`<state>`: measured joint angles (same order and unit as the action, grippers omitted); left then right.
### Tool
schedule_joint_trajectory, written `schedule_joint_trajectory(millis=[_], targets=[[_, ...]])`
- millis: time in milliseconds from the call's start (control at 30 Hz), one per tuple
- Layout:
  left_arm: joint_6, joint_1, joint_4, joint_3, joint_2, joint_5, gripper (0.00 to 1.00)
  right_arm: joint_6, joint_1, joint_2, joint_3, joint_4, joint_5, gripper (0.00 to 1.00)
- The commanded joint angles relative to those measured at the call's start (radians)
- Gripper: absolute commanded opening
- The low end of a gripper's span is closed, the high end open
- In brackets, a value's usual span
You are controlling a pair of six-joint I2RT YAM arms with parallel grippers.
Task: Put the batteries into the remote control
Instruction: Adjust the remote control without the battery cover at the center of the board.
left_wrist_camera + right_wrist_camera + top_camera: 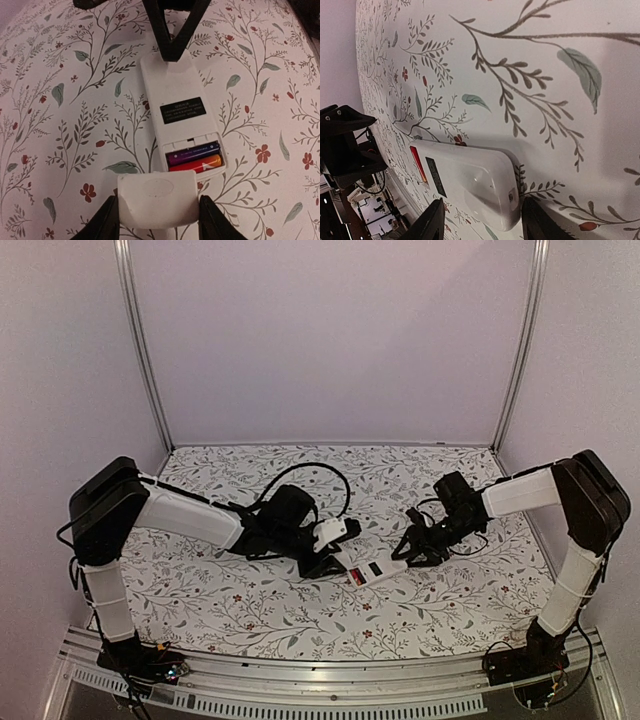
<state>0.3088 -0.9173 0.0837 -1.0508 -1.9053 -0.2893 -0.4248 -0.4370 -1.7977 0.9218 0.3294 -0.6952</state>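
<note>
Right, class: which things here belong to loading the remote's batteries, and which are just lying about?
Job: remote control, face down; two batteries in its open bay; white battery cover.
Just there: floral tablecloth; metal frame posts.

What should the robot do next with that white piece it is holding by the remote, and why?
Probably ease the left gripper forward and slide the battery cover onto the remote control. Both batteries already lie in its open back, the cover is held right at that opening's edge, and the right gripper brackets the remote's far end.
</note>
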Motion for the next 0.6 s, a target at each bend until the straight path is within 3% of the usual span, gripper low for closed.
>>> schedule_joint_trajectory(millis=[0,567], targets=[[-0.002,-0.025,-0.005,-0.025,-0.02,-0.021,0.41,-0.004,-0.019,0.034,-0.046,0.005,-0.024,0.52],[0.011,-0.043,-0.042,-0.094,-0.102,-0.062,0.4,-0.023,-0.037,0.091,-0.101,0.005,-0.06,0.47]])
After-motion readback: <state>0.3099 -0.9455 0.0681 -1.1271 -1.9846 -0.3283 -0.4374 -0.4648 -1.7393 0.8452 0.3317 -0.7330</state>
